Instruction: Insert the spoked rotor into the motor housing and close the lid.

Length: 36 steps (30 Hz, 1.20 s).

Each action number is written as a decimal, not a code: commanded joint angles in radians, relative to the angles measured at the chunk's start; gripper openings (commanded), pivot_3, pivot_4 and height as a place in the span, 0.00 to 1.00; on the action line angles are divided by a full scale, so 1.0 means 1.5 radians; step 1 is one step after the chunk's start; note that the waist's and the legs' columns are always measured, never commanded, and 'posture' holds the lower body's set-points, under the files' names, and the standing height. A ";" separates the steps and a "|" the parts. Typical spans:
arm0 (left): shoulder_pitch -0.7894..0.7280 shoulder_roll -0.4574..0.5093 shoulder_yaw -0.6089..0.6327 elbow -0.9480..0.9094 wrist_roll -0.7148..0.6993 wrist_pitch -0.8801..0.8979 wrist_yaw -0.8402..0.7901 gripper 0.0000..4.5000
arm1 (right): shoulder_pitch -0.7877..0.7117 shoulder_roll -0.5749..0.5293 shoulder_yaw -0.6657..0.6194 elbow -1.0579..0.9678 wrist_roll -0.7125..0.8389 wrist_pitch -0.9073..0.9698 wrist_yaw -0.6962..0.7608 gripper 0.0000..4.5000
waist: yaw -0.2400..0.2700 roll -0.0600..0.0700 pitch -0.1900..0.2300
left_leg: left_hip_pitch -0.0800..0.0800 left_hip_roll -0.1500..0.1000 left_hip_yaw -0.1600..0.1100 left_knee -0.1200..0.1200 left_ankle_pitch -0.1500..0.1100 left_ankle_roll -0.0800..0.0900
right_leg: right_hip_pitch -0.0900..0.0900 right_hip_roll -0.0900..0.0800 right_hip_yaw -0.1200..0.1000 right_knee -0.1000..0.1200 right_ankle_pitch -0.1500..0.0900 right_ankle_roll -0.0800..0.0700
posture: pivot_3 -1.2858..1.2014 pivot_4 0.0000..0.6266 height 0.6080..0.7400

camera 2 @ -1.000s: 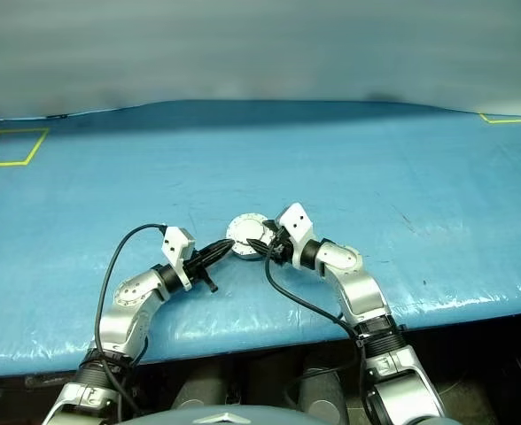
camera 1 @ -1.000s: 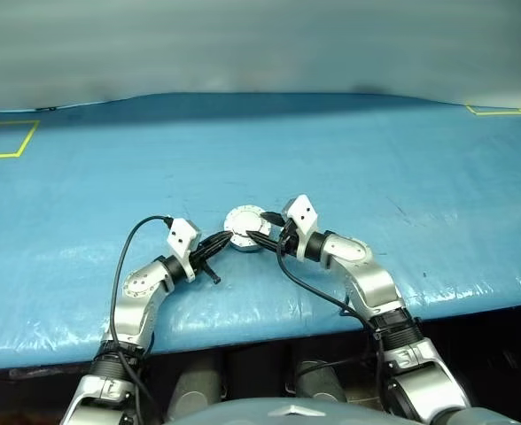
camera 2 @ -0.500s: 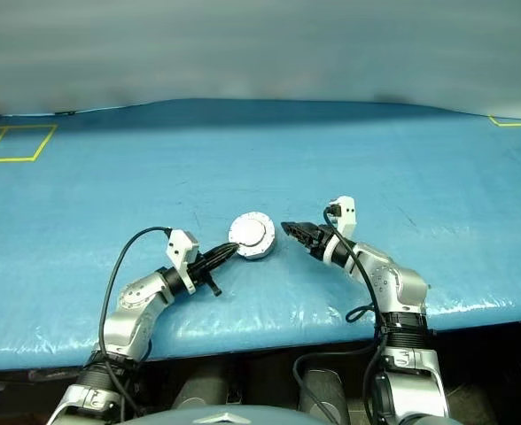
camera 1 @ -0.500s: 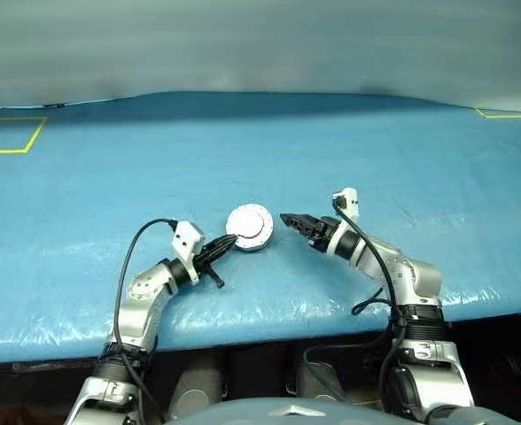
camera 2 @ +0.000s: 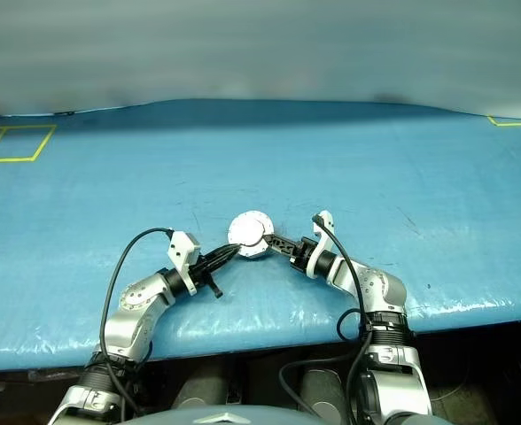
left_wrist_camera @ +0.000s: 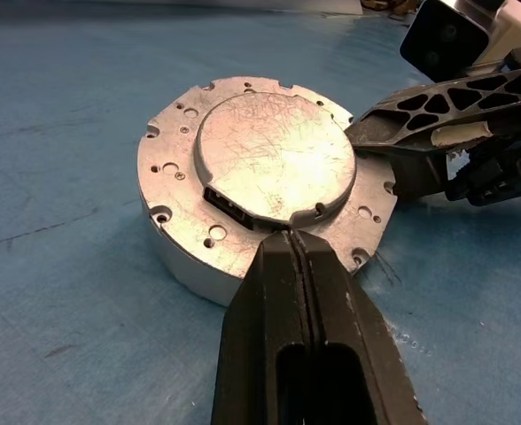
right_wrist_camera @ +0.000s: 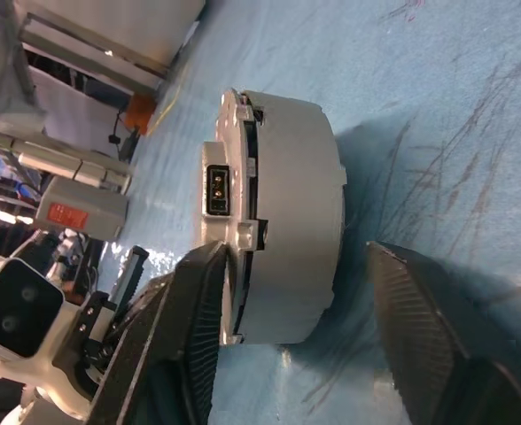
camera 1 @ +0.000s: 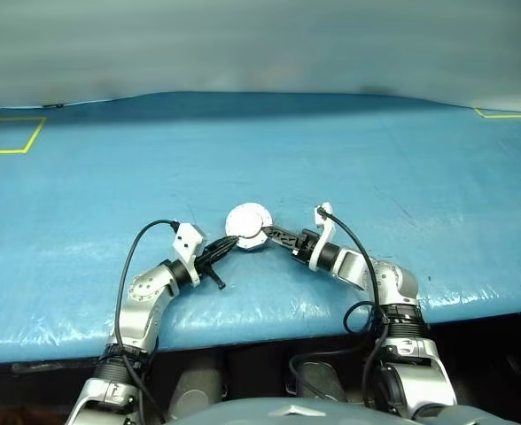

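One motor housing [camera 1: 247, 228] sits on the blue tabletop [camera 1: 376, 168] near its front edge, between two tools. Its lid [left_wrist_camera: 274, 159] is down on top, the plain grey outer face with the raised centre facing up, ringed by small holes; a small dark connector socket shows in the side of the raised part. From the side the housing reads as a short grey drum with the lid's flange over it.

The left tool [left_wrist_camera: 298, 243] is clenched, its two black fingers pressed flat together with nothing between them. Their joined tip lies on the lid's flange at the edge of the raised centre, on the housing's near-left side. The left arm reaches forward and to the right, forearm low over the tabletop, a black cable looping from its wrist.

The right tool [camera 1: 271, 233] is partly spread. In its wrist view one finger [right_wrist_camera: 185, 328] lies against the lid's side of the housing while the other finger [right_wrist_camera: 416, 328] stands clear of the base, so it brackets the housing without pinching it. The right arm comes in from the right, elbow bent, the tool pointing left.

Two yellow tape outlines mark the tabletop's far corners.
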State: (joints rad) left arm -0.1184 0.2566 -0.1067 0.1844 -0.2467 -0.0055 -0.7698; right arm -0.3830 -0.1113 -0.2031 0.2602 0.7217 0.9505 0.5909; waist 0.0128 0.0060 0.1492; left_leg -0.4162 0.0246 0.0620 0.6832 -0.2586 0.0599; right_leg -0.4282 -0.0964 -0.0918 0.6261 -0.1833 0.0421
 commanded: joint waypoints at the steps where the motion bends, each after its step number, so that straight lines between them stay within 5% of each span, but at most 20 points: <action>1: 0.017 0.002 -0.011 0.014 0.015 0.016 0.006 0.00 | -0.008 -0.001 -0.009 -0.008 0.020 0.010 0.006 0.32 | 0.000 0.000 0.000 | 0.000 0.000 0.000 0.000 0.000 0.000 | 0.000 0.000 0.000 0.000 0.000 0.000 | 0.52 0.24 1.00; 2: 0.019 0.002 -0.011 0.013 0.014 0.016 0.006 0.00 | -0.007 -0.002 -0.007 -0.010 0.020 0.011 0.006 0.26 | 0.000 0.000 0.000 | 0.000 0.000 0.000 0.000 0.000 0.000 | 0.000 0.000 0.000 0.000 0.000 0.000 | 0.52 0.24 1.00; 11: 0.025 -0.021 0.016 0.000 -0.026 0.047 0.022 0.00 | -0.015 0.004 -0.027 0.001 0.033 -0.001 -0.004 0.25 | 0.000 0.000 0.000 | 0.000 0.000 0.000 0.000 0.000 0.000 | 0.000 0.000 0.000 0.000 0.000 0.000 | 0.52 0.24 1.00; 14: 0.031 -0.040 0.040 -0.034 -0.099 0.089 0.004 0.00 | -0.015 0.010 -0.044 0.001 0.046 0.000 -0.016 0.25 | 0.000 0.000 0.000 | 0.000 0.000 0.000 0.000 0.000 0.000 | 0.000 0.000 0.000 0.000 0.000 0.000 | 0.52 0.24 1.00; 18: 0.038 -0.108 0.128 -0.117 -0.317 0.183 -0.015 0.00 | -0.017 0.027 -0.101 0.011 0.091 -0.001 -0.046 0.25 | 0.000 0.000 0.001 | -0.005 0.000 0.000 0.000 0.000 0.000 | -0.001 0.000 0.000 0.000 0.000 0.001 | 0.52 0.24 1.00; 27: 0.080 -0.143 0.156 -0.144 -0.378 0.249 0.032 0.00 | -0.007 0.072 -0.201 -0.019 0.211 0.012 -0.100 0.25 | -0.004 0.000 0.002 | -0.009 -0.001 -0.002 0.001 -0.001 0.001 | -0.003 0.001 0.000 -0.001 0.002 0.003 | 0.52 0.24 1.00; 30: 0.096 -0.176 0.159 -0.145 -0.375 0.229 0.048 0.12 | -0.005 0.090 -0.210 -0.069 0.265 0.026 -0.107 0.25 | -0.009 0.000 0.003 | -0.009 -0.001 -0.002 0.001 -0.001 0.001 | -0.003 0.001 0.000 -0.001 0.002 0.003 | 0.52 0.24 1.00; 36: 0.098 -0.235 0.180 -0.149 -0.444 0.261 0.067 0.57 | 0.016 0.115 -0.175 -0.169 0.345 0.067 -0.132 0.25 | -0.017 0.000 0.005 | -0.010 -0.001 -0.002 0.000 -0.001 0.001 | -0.004 0.001 0.000 0.000 0.001 0.003 | 0.52 0.24 1.00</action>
State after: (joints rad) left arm 0.0326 -0.0668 0.1508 -0.0044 -0.8706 0.3726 -0.6748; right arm -0.3564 0.0483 -0.4845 0.0829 1.1609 1.0362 0.3828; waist -0.0122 0.0057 0.1564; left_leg -0.4307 0.0242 0.0588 0.6841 -0.2597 0.0616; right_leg -0.4339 -0.0939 -0.0923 0.6255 -0.1812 0.0467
